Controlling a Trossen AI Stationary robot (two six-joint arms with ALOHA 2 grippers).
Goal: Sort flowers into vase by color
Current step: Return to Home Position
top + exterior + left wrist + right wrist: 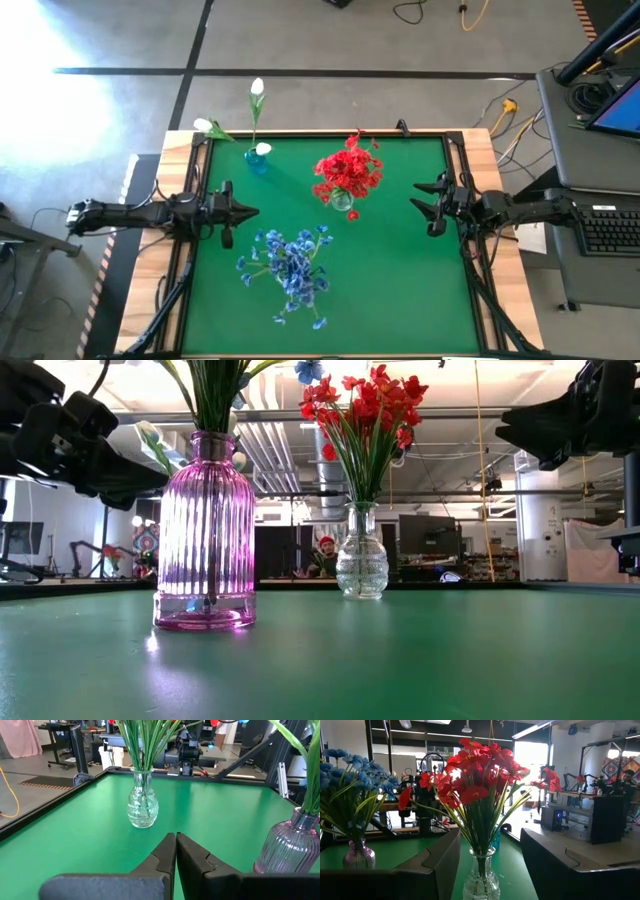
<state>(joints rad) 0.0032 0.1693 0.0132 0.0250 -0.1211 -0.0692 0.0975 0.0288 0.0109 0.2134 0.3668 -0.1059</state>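
From above, the red flowers are seen in a clear vase near the middle of the green tabletop. The blue flowers are nearer the front edge, and the white flowers are in a small blue vase at the far edge. The violet vase, covered by blue blooms from above, is shown plainly in the low view. The left gripper is held at the left side, and its wrist view shows it closed and empty. The right gripper is held at the right side, partly open and empty, with the red flowers framed between its fingers.
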